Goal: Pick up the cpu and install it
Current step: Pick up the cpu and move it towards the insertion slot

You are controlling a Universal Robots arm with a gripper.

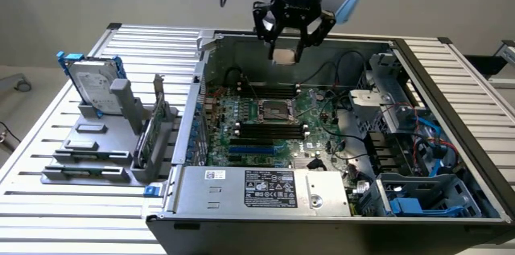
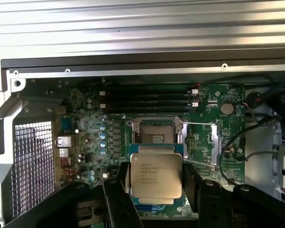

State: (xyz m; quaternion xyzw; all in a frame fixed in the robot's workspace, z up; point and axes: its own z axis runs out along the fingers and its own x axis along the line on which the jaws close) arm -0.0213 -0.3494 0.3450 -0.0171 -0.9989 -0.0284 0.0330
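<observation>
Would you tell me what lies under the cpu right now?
The cpu, held in the end effector, hangs over the motherboard; the socket shows past its edge. The board directly beneath is covered.

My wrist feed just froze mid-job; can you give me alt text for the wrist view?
The black gripper holds the small, flat, silver-grey square cpu by two opposite edges, over the green motherboard inside the open computer case. The square metal-framed socket sits on the board near the cpu, beside black memory slots.
</observation>
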